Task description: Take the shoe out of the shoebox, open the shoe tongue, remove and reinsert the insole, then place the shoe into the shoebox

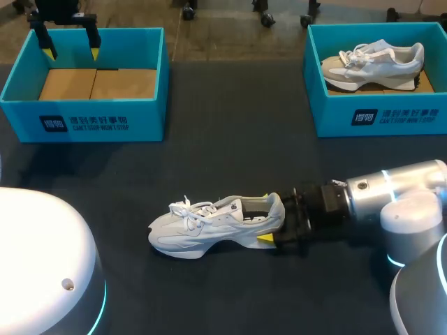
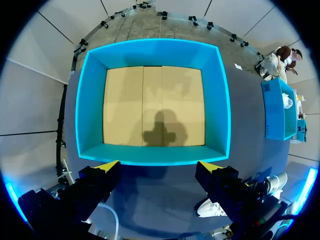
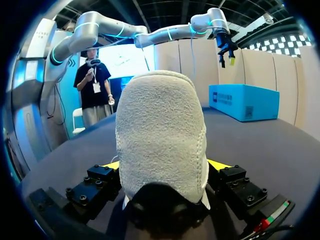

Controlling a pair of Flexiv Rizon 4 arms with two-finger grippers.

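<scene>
Dark table [image 1: 230, 139], mid-area: I read R gripper [image 1: 265, 218] as pinching white shoe [image 1: 202, 227] at the heel, one yellow tip per side. Shoe stands on its sole, toe pointing away from the tool. On R wrist cam the heel blocks everything ahead, so I can't see laces, tongue or insole. L gripper [image 1: 71, 52] hangs spread, nothing between fingers, over shoebox [image 1: 84, 118] w/ bare cardboard floor. Second shoe [image 1: 374, 63] sits in other shoebox [image 1: 377, 115], sole partly cut off by its wall.
</scene>
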